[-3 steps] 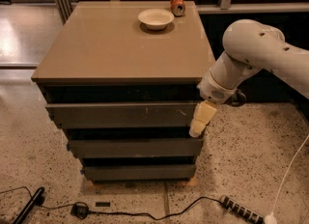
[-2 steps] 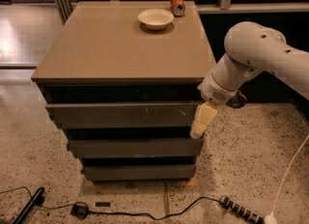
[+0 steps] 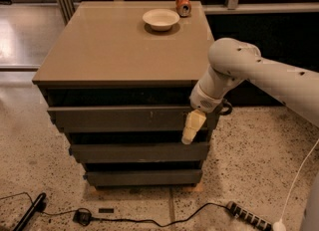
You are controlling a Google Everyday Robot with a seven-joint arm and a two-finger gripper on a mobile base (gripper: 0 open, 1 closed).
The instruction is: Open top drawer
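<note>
Just under the top of the brown square table (image 3: 99, 51) sits the dark grey-brown, flat-fronted top drawer (image 3: 124, 119). The pale yellow tool (image 3: 193, 127) on the white arm (image 3: 234, 60) points down at that drawer's right end; wide or narrow, I cannot tell.

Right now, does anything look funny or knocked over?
The orange can at the back of the cabinet top seems to stand upright beside the bowl. Loose cables trail on the floor. The gripper hangs at the right end of the top drawer.
</note>
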